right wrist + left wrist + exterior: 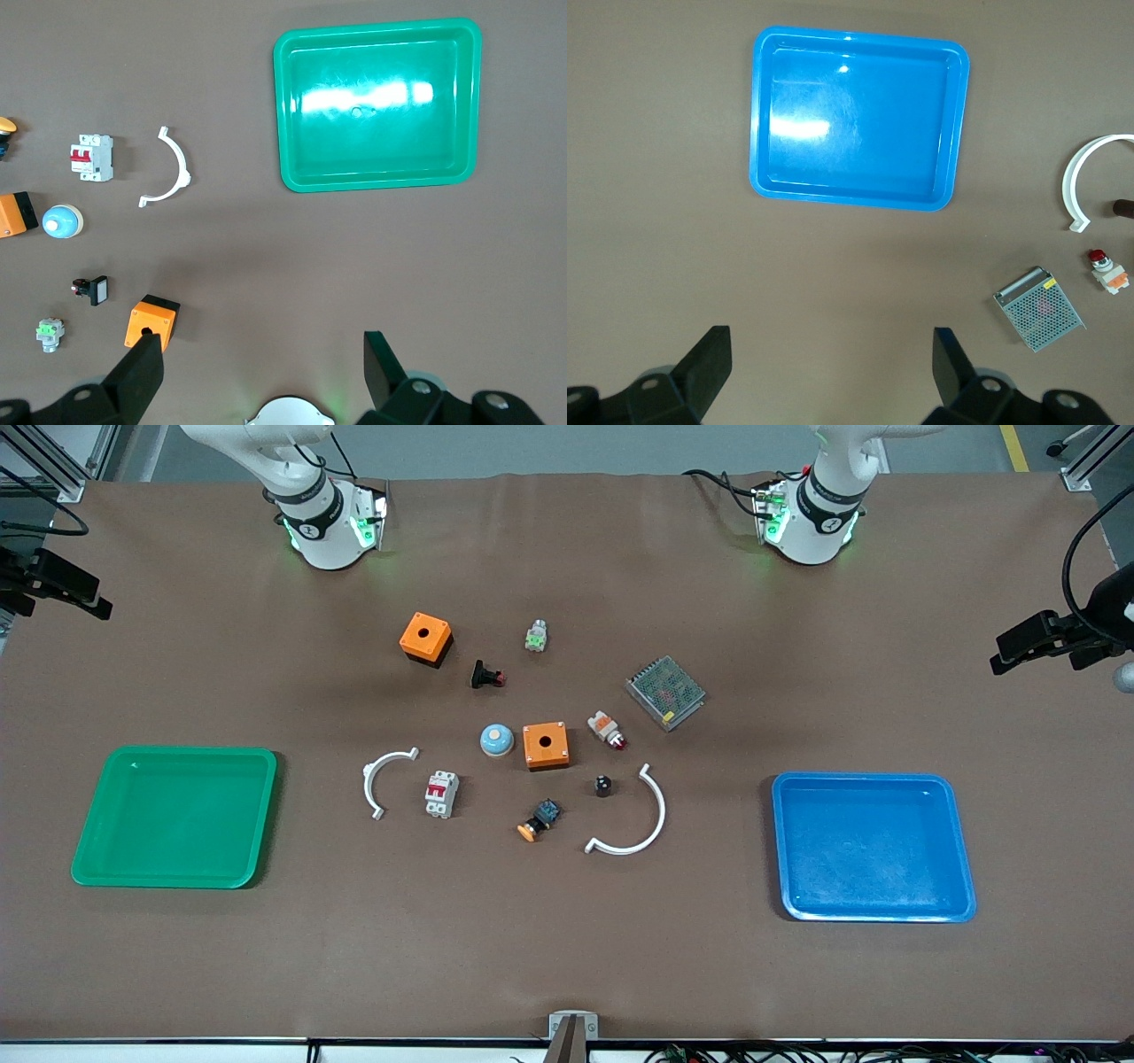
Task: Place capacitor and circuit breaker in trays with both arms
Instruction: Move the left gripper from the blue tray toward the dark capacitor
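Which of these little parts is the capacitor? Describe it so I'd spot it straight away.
Find the large white plastic arc between the blue tray and the middle clutter. The capacitor stands just inside its curve: a tiny black cylinder with a pale silvery top, smaller than anything near it and lacking any orange or red.

Green tray (175, 817), blue tray (873, 845), two orange boxes (426, 638), mesh-covered metal unit (665, 693), two white arcs (384, 779)

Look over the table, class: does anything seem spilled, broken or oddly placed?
Nothing stands out. The capacitor and circuit breaker lie loose among the other parts, both trays, green and blue, hold nothing, and both arms wait, pincers open.
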Motion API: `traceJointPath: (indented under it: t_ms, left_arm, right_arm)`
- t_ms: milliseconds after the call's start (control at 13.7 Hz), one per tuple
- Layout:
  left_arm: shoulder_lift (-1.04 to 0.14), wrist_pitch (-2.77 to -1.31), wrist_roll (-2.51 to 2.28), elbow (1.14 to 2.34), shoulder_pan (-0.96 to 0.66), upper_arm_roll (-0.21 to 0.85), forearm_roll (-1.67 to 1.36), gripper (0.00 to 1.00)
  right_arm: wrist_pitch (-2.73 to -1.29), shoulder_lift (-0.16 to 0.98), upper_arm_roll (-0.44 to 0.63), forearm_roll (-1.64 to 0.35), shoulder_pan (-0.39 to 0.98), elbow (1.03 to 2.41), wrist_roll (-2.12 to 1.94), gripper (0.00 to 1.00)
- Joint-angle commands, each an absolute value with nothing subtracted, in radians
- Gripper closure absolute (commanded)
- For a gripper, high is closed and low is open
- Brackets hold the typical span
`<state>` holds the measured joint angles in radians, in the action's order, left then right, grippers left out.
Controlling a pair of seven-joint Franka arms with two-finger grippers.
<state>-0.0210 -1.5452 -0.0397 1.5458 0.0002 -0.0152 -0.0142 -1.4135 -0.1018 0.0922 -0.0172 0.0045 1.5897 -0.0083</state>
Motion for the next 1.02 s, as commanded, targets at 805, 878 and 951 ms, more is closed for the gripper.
traceJointPath:
  t_ms: [805,878,951]
  left_arm:
    - [-0.182,-1.534,-0.309,1.557,-0.06,0.122,-0.104,0.0]
    - [-0.213,-1.567,-0.365,1.559,-0.086,0.139,-0.104,0.0]
    - [-0.25,-1.609,-0.435,1.559,-0.125,0.146,-0.103,0.0]
  right_arm:
    - [-1.41,-0.104,0.103,-0.017,-0.001,1.566,-0.002,0.0]
    - [-1.411,-0.086,0.103,-0.017,-0.002,1.559,0.003,0.0]
    - [-1.411,-0.072,0.101,-0.017,0.005,1.557,0.005,0.0]
